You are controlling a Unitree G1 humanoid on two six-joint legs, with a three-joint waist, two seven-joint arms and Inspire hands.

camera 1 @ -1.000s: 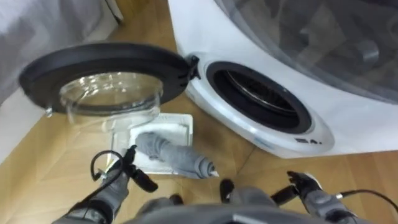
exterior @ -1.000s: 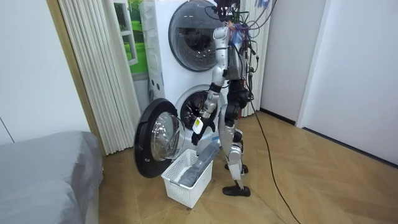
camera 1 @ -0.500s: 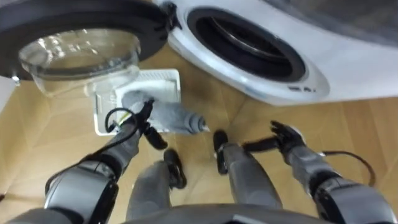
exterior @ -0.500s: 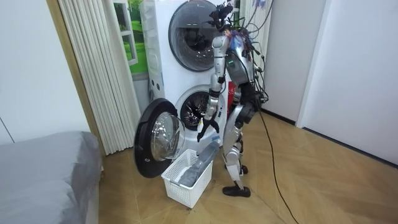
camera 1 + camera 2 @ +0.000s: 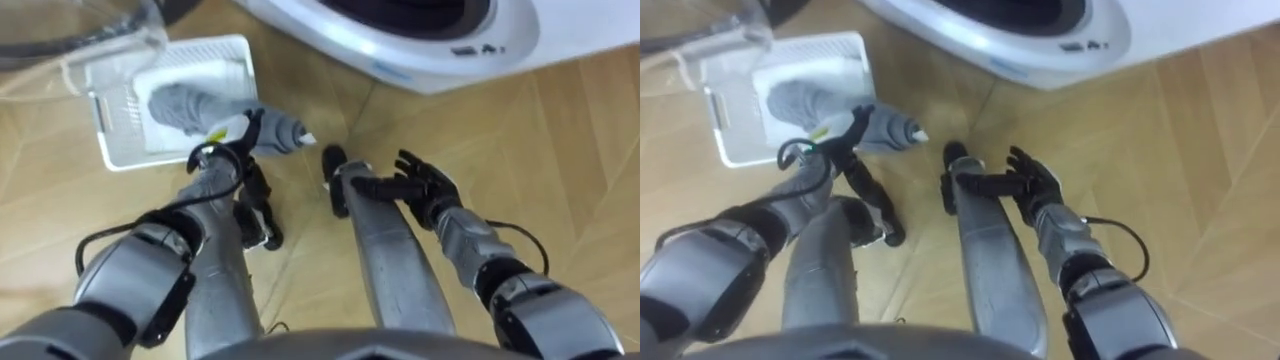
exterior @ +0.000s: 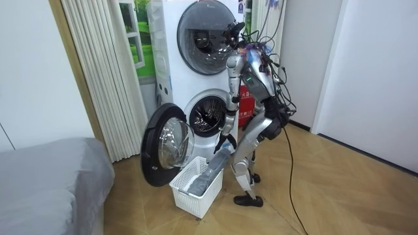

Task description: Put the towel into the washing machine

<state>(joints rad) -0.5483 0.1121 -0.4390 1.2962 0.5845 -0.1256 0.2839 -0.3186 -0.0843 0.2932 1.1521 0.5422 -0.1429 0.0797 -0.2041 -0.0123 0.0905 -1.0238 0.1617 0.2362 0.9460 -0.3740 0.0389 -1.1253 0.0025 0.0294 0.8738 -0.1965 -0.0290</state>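
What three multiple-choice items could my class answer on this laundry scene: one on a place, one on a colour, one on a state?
1. The grey towel lies: A in the basket; B inside the drum; C on a shelf.
2. The basket is: A blue; B red; C white.
3. The door of the lower washing machine is: A shut; B swung open; C taken off.

Answers: 1 A, the towel rests in the basket with one end over its rim. 2 C, its mesh walls are white. 3 B, the door stands wide beside the basket in the room view.
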